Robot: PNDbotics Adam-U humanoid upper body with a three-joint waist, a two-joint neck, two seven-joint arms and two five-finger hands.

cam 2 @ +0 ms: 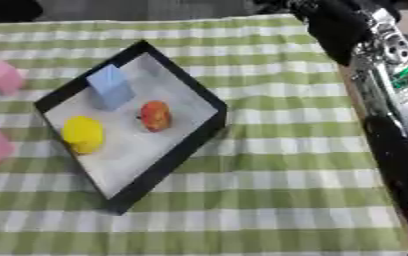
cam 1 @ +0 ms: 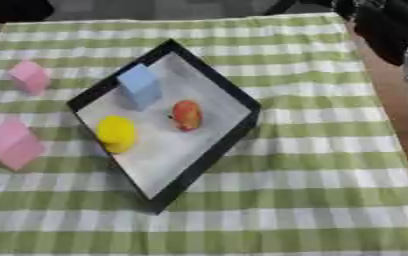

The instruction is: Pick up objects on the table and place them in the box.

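box [cam 1: 209, 155] sitting skewed on the green checked cloth [cam 1: 312, 150] over the desk, well off to the left of the right arm [cam 2: 391, 75] running down the right edge. blue block [cam 1: 140, 85], yellow piece [cam 1: 116, 132] and red-orange fruit [cam 1: 187, 114] already inside, spaced apart, so probably dropped in one at a time. two pink blocks [cam 1: 13, 144] left outside, beyond the box's far side from that arm. can't make out the right hand, so can't tell wide or holding. left side likely the easier reach.

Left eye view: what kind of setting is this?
Probably a lab tabletop set up for pick-and-place trials: green checked tablecloth, shallow black-walled box, toy-like pink blocks beside it.
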